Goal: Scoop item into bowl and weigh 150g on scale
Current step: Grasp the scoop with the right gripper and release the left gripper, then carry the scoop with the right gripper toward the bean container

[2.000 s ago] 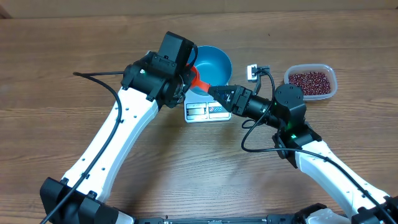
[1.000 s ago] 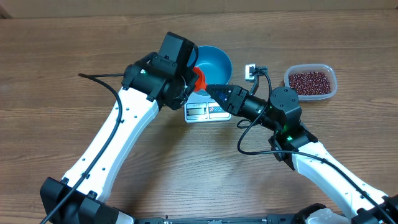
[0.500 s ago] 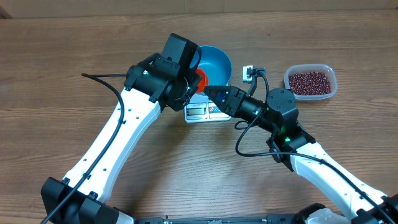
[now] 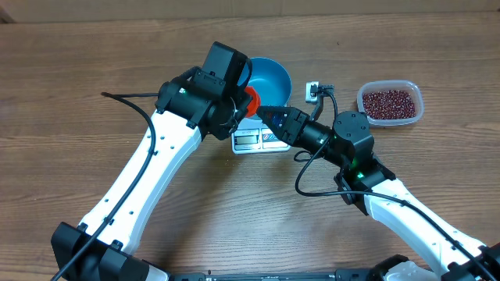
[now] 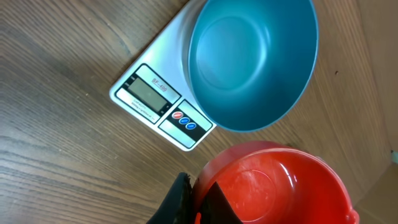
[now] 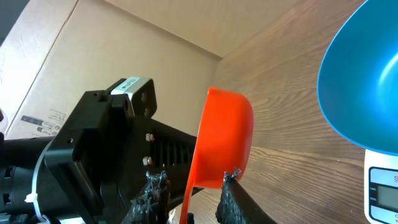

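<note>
Beans (image 4: pixel 389 101): tiny, maroon, loosely heaped

This is a robotics lab bench. Two white-and-black robot arms (image 4: pixel 148 168) stand at a wood-grain table (image 4: pixel 78 62), with loose black cables (image 4: pixel 117 94) trailing beside them. A labelled cardboard box (image 6: pixel 93 43) sits beyond the right gripper (image 6: pixel 194 177).

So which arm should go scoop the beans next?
Right. The beans sit in the tub on that side, and the right tool straddles the empty red scoop held by the left tool.
</note>
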Controlling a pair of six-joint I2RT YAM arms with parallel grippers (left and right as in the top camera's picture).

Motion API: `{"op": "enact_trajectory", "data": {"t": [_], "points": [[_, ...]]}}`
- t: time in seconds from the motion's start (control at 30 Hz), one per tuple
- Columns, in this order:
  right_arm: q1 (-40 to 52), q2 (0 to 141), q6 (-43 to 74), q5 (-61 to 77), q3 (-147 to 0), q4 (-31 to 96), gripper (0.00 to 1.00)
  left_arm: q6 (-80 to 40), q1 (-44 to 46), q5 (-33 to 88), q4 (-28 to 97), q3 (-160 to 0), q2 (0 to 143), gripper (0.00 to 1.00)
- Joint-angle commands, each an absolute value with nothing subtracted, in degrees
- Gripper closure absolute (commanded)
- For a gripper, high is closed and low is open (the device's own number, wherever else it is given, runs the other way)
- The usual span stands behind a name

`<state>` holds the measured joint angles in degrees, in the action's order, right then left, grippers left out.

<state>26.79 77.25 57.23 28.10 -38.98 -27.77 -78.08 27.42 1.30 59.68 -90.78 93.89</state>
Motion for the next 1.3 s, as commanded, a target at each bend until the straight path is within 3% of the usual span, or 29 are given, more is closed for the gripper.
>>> {"op": "enact_trajectory", "data": {"t": [0.0, 0.23, 0.3, 0.4, 0.5, 0.57, 0.7, 0.77, 0.87, 0.97, 1.27], "points": [[27.31, 76.86, 57.43, 26.98, -39.88, -28.01, 0.72, -77.71, 28.21, 2.44, 60.27, -91.07, 94.41, 0.95], [27.31, 76.86, 57.45, 26.79, -39.88, -28.01, 0.73, -77.58, 28.27, 2.44, 60.16, -91.07, 94.41, 0.96], [27.31, 76.86, 57.45, 26.76, -39.88, -28.01, 0.79, -77.58, 28.27, 2.44, 60.16, -91.07, 94.41, 0.96], [27.31, 76.86, 57.45, 26.52, -39.88, -28.01, 0.96, -77.58, 28.25, 2.42, 60.18, -91.07, 94.41, 0.94], [27.31, 76.86, 57.43, 26.30, -39.88, -28.01, 0.96, -77.58, 28.25, 2.37, 60.16, -91.07, 94.41, 0.84], [27.31, 76.86, 57.39, 26.30, -39.88, -28.01, 0.96, -77.58, 28.14, 2.35, 60.14, -91.07, 94.41, 0.66], [27.31, 76.86, 56.75, 26.37, -39.88, -27.97, 0.96, -77.58, 28.10, 1.91, 59.83, -91.07, 94.39, 0.48], [27.24, 76.86, 56.71, 26.39, -39.86, -27.73, 0.96, -77.56, 28.10, 0.03, 59.75, -91.07, 94.39, 0.28], [26.92, 76.86, 55.24, 26.50, -39.81, -26.59, 0.96, -76.18, 27.86, -3.46, 59.75, -91.09, 94.28, 0.11], [25.63, 76.86, 55.20, 28.03, -39.81, -24.23, 0.96, -72.97, 26.28, -4.82, 59.75, -91.15, 93.80, 0.05], [19.84, 76.42, 44.56, 33.30, -39.83, -15.14, 0.96, -55.42, 21.26, -4.45, 57.89, -92.68, 91.13, 0.03]]}}
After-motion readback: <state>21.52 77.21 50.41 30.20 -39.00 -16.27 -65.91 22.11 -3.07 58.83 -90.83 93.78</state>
